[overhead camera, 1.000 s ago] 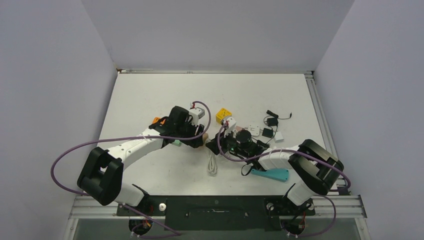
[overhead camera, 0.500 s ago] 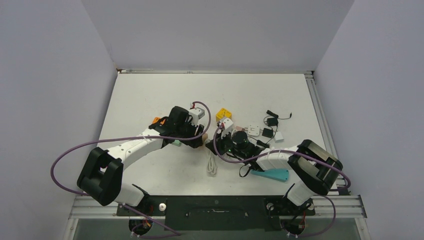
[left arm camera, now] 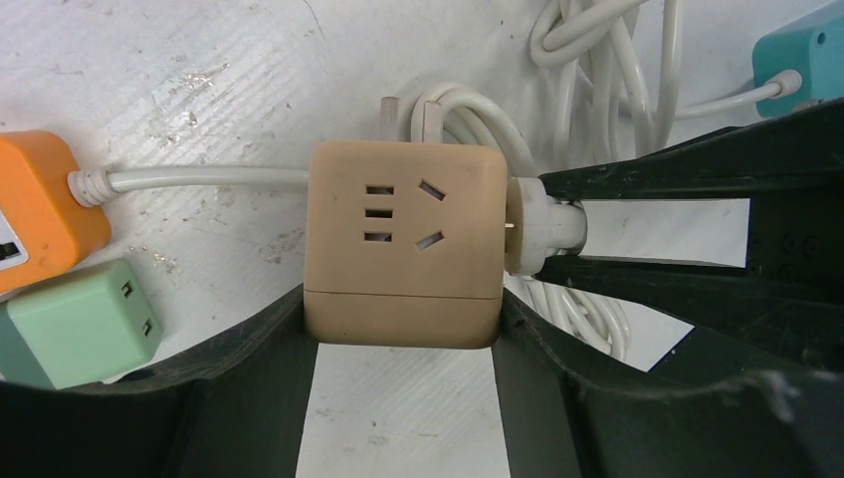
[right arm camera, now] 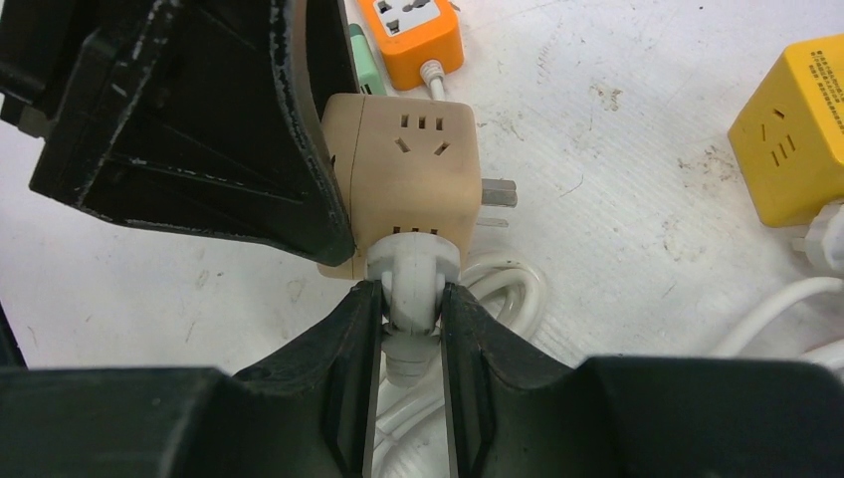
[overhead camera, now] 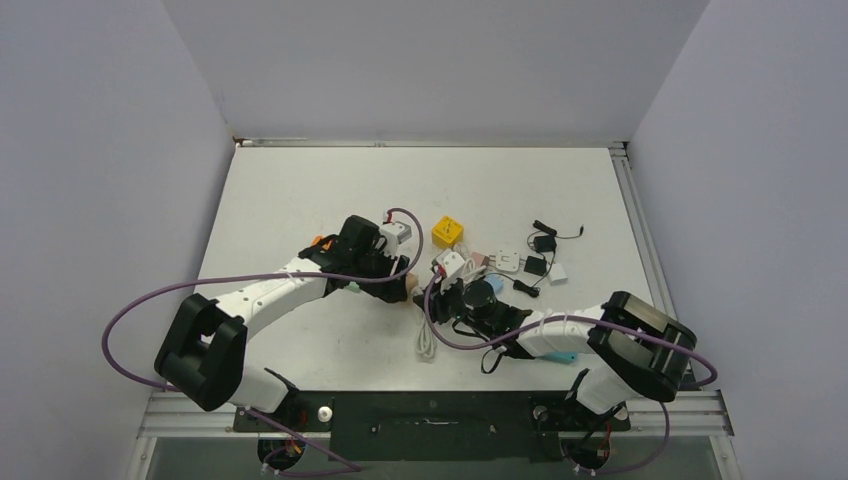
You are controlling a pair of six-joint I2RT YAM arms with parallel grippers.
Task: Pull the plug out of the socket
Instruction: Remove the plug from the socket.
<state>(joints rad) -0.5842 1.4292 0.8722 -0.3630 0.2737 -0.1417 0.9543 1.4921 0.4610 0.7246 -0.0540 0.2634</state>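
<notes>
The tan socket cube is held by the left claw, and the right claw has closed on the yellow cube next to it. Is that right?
Only partly. The left claw does hold the tan socket cube, but the right claw has closed on the white plug stuck in that cube, as the right wrist view shows. The yellow cube sits apart, untouched.

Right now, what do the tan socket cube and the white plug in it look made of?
Tan socket cube: likely moulded plastic, matte, with rounded edges and a seam near one face. White plug: smooth, slightly glossy plastic or rubbery moulding, hard to tell which; a metal prong shows at its base.
</notes>
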